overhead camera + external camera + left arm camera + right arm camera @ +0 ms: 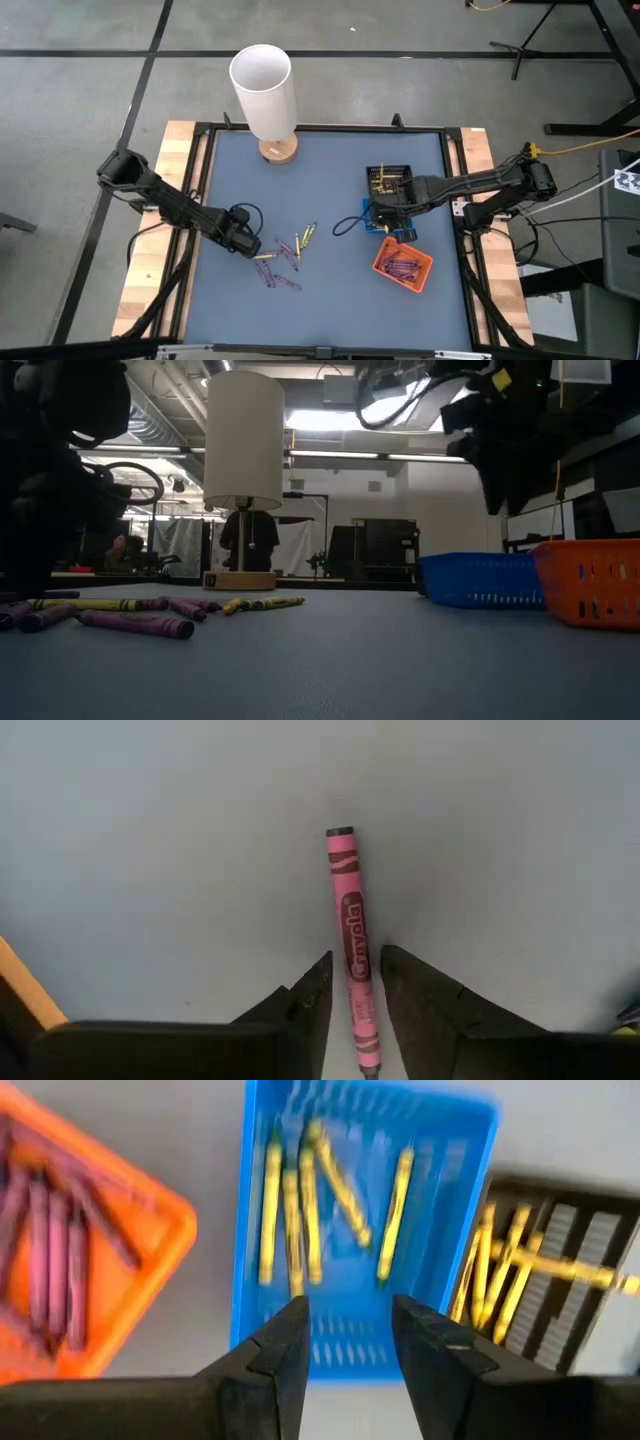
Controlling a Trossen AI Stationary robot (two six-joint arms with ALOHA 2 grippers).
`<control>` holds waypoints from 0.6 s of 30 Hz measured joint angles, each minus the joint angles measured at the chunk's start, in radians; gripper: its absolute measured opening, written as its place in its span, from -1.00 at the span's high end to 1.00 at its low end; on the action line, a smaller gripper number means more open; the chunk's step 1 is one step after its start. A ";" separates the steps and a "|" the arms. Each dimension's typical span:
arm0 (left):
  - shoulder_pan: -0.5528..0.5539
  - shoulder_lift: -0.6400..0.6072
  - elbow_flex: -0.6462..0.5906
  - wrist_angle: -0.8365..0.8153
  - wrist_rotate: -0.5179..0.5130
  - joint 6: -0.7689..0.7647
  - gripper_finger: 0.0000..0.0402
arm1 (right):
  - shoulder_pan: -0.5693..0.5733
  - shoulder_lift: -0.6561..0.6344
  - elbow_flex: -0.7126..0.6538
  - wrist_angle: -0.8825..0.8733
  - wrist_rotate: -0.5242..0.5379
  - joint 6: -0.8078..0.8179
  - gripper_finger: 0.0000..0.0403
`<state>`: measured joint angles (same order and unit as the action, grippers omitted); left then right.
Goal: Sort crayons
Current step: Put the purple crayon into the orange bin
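Several loose purple and yellow crayons (pixel 282 256) lie flat on the blue-grey table top, left of centre. My left gripper (pixel 243 238) points down at the pile's left end. In the left wrist view it is open, its fingers (pixel 318 988) on either side of one magenta crayon (pixel 345 890) that lies on the table. A thin strip of table shows on each side of that crayon. My right gripper (pixel 350 1320) hangs open over the blue tray (pixel 470 1230), which holds yellow crayons (pixel 300 1210). Nothing is between its fingers.
An orange tray (pixel 403 263) holding purple crayons sits near the right edge. A black tray (pixel 390 180) holding yellow crayons lies beyond the blue tray (pixel 378 222). A lamp with a white shade (pixel 263 90) stands at the far edge on a wooden base.
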<state>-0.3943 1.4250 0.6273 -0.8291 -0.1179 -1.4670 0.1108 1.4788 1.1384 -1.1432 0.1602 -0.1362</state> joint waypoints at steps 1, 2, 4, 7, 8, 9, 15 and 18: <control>0.000 0.000 0.000 0.001 0.000 0.000 0.61 | 0.000 -0.004 0.000 -0.028 0.000 -0.002 0.29; 0.000 0.000 0.000 0.004 0.000 0.000 0.65 | 0.000 -0.011 0.000 -0.053 -0.001 0.000 0.29; 0.000 0.001 -0.001 0.009 0.000 0.002 0.73 | 0.000 -0.039 0.000 -0.071 -0.006 0.006 0.29; 0.000 0.001 -0.001 0.011 -0.004 0.003 0.85 | 0.000 -0.103 0.000 -0.076 -0.051 0.034 0.29; 0.000 0.001 -0.002 0.010 -0.008 0.003 0.89 | 0.000 -0.129 0.000 -0.075 -0.062 0.050 0.29; 0.000 0.001 -0.002 0.008 -0.012 0.003 0.92 | 0.000 -0.156 0.000 -0.078 -0.073 0.060 0.29; 0.000 0.001 -0.002 0.011 -0.020 0.008 0.98 | 0.001 -0.313 0.000 -0.067 -0.075 0.126 0.29; 0.000 0.000 -0.003 0.018 -0.022 0.022 0.97 | 0.001 -0.378 -0.008 -0.018 -0.077 0.133 0.29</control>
<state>-0.3946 1.4250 0.6247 -0.8110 -0.1397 -1.4453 0.1120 1.1005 1.1300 -1.1608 0.0829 -0.0033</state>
